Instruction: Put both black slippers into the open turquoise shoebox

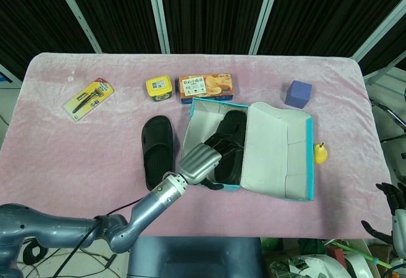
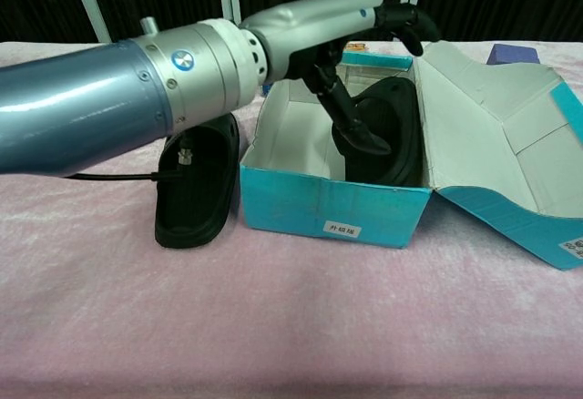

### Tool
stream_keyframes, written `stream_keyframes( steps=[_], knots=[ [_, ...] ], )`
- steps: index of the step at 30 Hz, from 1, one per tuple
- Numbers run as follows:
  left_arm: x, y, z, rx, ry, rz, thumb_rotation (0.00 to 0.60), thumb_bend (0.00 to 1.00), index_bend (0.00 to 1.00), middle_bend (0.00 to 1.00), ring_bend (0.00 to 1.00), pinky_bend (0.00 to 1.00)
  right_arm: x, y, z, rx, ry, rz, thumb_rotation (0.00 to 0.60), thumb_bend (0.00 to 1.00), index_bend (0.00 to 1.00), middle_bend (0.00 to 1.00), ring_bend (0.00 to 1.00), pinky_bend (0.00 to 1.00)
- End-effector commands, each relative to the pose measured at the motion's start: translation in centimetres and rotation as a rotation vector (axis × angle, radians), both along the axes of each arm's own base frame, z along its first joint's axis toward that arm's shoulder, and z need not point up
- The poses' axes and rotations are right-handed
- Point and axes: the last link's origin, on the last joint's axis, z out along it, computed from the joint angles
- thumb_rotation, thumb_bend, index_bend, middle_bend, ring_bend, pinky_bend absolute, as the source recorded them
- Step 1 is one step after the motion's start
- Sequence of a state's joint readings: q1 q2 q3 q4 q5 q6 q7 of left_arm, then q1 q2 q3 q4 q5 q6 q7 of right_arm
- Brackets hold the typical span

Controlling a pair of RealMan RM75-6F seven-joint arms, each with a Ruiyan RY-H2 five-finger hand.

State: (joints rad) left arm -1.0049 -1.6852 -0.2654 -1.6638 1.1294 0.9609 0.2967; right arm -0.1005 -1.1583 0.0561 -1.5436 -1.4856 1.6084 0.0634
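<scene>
At centre frame, the left robot hand (image 2: 364,48) hangs above the open turquoise shoebox (image 1: 250,154), fingers spread and holding nothing. One black slipper (image 2: 387,135) lies inside the box, lying along its right wall. The other black slipper (image 1: 157,151) lies on the pink table (image 1: 76,157) just left of the box. The right robot hand (image 1: 392,211) shows only at the lower right edge, empty, fingers apart.
</scene>
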Motion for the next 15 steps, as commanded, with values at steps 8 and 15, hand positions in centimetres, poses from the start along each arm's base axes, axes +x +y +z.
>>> stream_keyframes(
  steps=[8,15],
  knots=[
    [-7.1,1.6,6.0,0.22,0.208,0.22,0.6,0.0,0.19,0.18,0.06,0.03,0.2,-0.3,-0.2,0.007,-0.001,0.013,0.6,0.01,0.22,0.17,0.08,0.2],
    [-9.7,4.2,5.3,0.219,0.37,0.366,0.6,0.0,0.16,0.17,0.07,0.05,0.5,-0.4,-0.2,0.009,-0.001,0.028,0.6,0.01,0.22,0.17,0.08,0.2]
  ],
)
